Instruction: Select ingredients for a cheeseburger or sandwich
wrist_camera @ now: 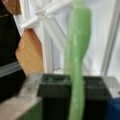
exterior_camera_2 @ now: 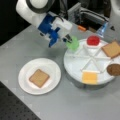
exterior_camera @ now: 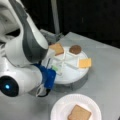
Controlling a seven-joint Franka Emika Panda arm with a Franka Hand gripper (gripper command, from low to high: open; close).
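My gripper [exterior_camera_2: 68,40] is shut on the green lettuce [exterior_camera_2: 72,45], holding it just above the near-left rim of the white segmented tray [exterior_camera_2: 75,65]. The wrist view shows the lettuce [wrist_camera: 77,50] hanging edge-on between the jaws of the gripper [wrist_camera: 75,83]. In a front view the lettuce [exterior_camera: 55,68] peeks out beside the blue gripper body. The tray holds a bread square [exterior_camera_2: 112,49], a red tomato disc [exterior_camera_2: 93,40], an orange cheese square [exterior_camera_2: 90,77] and a dark patty [exterior_camera_2: 114,69]. Another bread square [exterior_camera_2: 38,78] lies alone on the paper plate [exterior_camera_2: 25,72]. No stacked sandwich shows.
The tray [exterior_camera: 72,75] sits raised on a stand over the grey table, with the paper plate [exterior_camera: 60,106] close to it. The arm's large white body fills a front view's left. An orange object [exterior_camera_2: 81,28] and metal fixtures lie behind the tray.
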